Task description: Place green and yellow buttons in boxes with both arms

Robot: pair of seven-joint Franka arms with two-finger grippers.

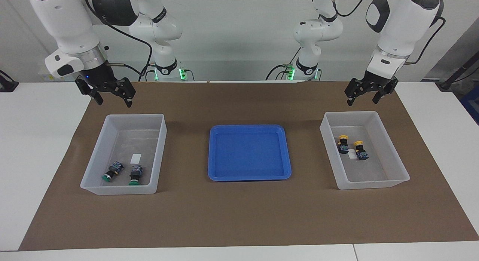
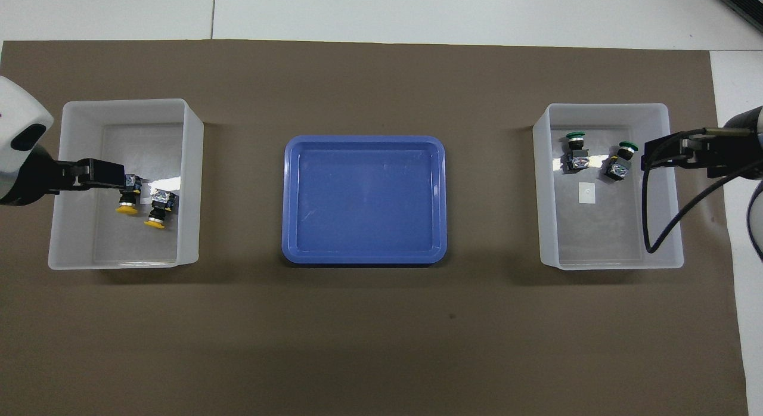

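Observation:
Two green buttons [image 1: 111,171] [image 1: 135,175] lie in the box [image 1: 161,149] toward the right arm's end; they also show in the overhead view [image 2: 575,146] [image 2: 620,160]. Two yellow buttons [image 1: 342,144] [image 1: 360,150] lie in the other box [image 1: 326,141] toward the left arm's end, also in the overhead view [image 2: 126,200] [image 2: 158,208]. My right gripper [image 1: 114,102] [image 2: 656,151] hangs open and empty over the green buttons' box [image 2: 539,189]. My left gripper [image 1: 362,101] [image 2: 110,173] hangs open and empty over the yellow buttons' box [image 2: 192,183].
A shallow blue tray [image 1: 249,152] [image 2: 363,198] with nothing in it sits between the two boxes on the brown mat [image 1: 239,216]. White table [image 1: 33,141] shows around the mat.

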